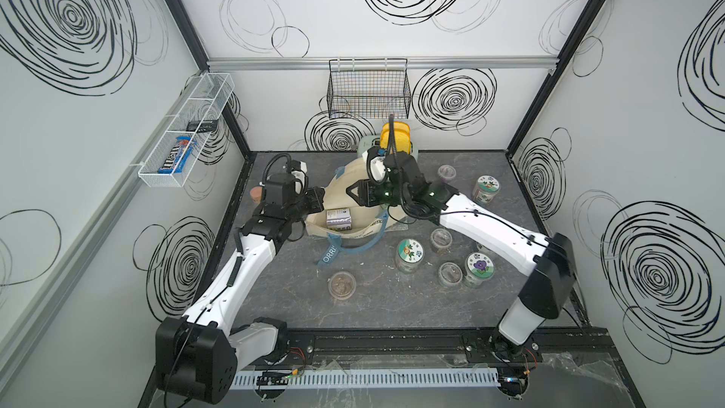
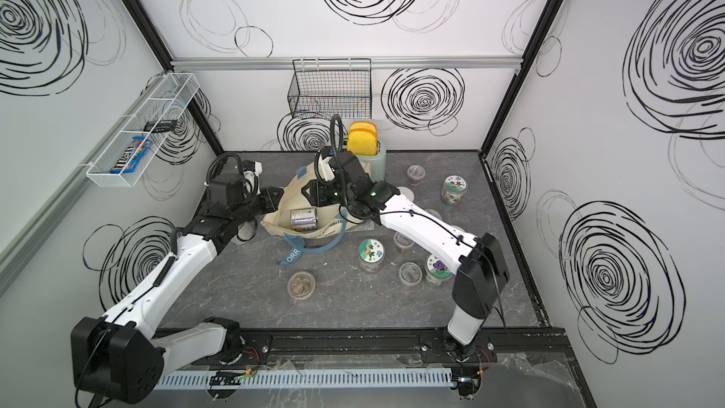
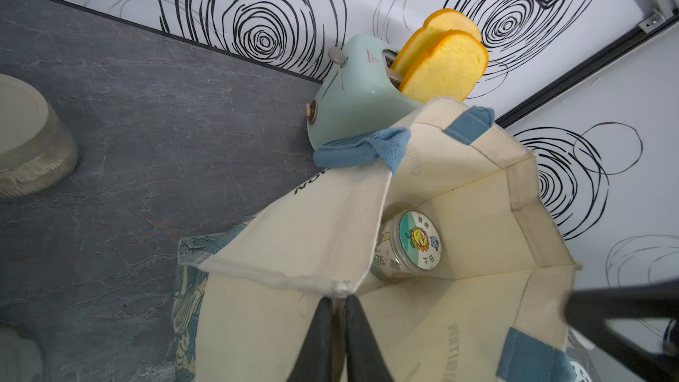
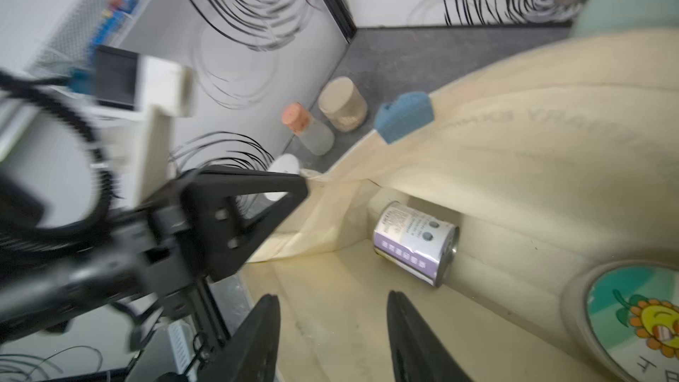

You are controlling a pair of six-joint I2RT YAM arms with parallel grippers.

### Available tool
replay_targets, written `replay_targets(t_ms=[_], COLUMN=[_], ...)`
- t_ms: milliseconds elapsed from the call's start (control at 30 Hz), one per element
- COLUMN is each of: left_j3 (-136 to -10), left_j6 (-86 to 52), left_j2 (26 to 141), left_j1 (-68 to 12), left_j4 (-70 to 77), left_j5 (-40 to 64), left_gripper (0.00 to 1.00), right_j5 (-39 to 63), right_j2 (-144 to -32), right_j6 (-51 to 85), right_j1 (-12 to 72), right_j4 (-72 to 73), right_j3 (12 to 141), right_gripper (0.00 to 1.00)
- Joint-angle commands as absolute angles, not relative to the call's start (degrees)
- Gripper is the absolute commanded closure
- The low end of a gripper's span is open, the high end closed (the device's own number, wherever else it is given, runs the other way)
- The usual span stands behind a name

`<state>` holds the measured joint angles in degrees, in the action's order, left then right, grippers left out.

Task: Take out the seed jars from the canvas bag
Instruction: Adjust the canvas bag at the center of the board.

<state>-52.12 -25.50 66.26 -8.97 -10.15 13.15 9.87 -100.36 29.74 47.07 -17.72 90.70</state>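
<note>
The canvas bag (image 1: 341, 194) (image 2: 298, 198) lies on its side mid-table with its mouth held open. My left gripper (image 1: 317, 200) (image 3: 340, 299) is shut on the bag's rim (image 3: 341, 286) and holds it up. Inside lie two seed jars. One has a purple label and a metal end (image 1: 339, 218) (image 4: 415, 242). The other has a sunflower lid (image 3: 408, 244) (image 4: 632, 321). My right gripper (image 1: 353, 190) (image 4: 332, 299) stands open over the bag's inner cloth, short of both jars, with nothing between its fingers. Several seed jars (image 1: 409, 255) (image 1: 478, 268) (image 1: 485, 189) stand on the table to the right.
A mint toaster (image 1: 396, 143) with yellow bread stands right behind the bag. A tan-lidded jar (image 4: 341, 104) and a pink-lidded jar (image 4: 308, 128) sit by the left wall. A clear tub (image 1: 342, 285) stands in front. Wire baskets (image 1: 368, 92) (image 1: 184, 131) hang on the walls.
</note>
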Motion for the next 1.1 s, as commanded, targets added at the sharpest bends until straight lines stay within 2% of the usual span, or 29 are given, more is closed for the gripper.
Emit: replay_targets(t_ms=[0,33,67,167,233,367,467,600,767,867,967,1067], left_j3=[-50.15,-50.16,-50.46,-52.38,-54.21,-57.48,-58.44,-56.73,-53.97,-53.66,-52.68,-50.91], left_j6=[-25.66,-25.62,-25.43,-24.04,-22.24,-20.34,-19.94,-20.15,-21.43,-21.86,-22.17,-22.41], left_j2=[64.39,64.09,64.26,65.8,66.91,67.77,68.55,69.46,66.83,66.35,65.51,64.14], left_j1=[-9.47,-9.55,-9.74,-10.06,-10.65,-13.28,-15.83,-16.3,-17.14,-17.96,-19.18,-20.11], left_j4=[-11.23,-11.69,-12.49,-16.16,-19.4,-24.35,-26.28,-25.59,-24.23,-24.95,-25.47,-25.38], left_j5=[10.4,10.06,9.48,8.37,6.37,3.09,1.06,1.38,1.77,1.91,2.01,1.69], left_gripper=[0.85,0.84,0.77,0.43,0.28,0.14,0.12,0.18,0.59,0.76,0.85,0.87], right_j5=[4.76,4.51,4.57,4.14,4.63,5.8,5.81,5.54,4.23,5.79,4.46,5.06], right_j2=[-103.87,-104.67,-105.25,-104.52,-102.79,-100.08,-98.83,-97.42,-96.77,-96.77,-97.25,-97.14], right_j6=[25.6,25.34,25.16,25.19,26.27,28.74,30.15,31.83,32.48,32.21,28.66,22.68], right_j1=[48.01,48.53,49.04,51.23,52.27,53.01,53.66,54.63,54.42,53.45,52.76,51.9], right_j4=[-29.07,-30.4,-31.8,-31.84,-29.92,-26.59,-24.7,-21.68,-19.54,-15.83,-13.61,-9.21], right_j3=[92.82,92.67,92.37,88.0,84.18,78.45,75.61,71.99,71.27,70.95,72.21,72.39], right_gripper=[0.56,0.57,0.58,0.61,0.61,0.61,0.61,0.61,0.58,0.5,0.41,0.32])
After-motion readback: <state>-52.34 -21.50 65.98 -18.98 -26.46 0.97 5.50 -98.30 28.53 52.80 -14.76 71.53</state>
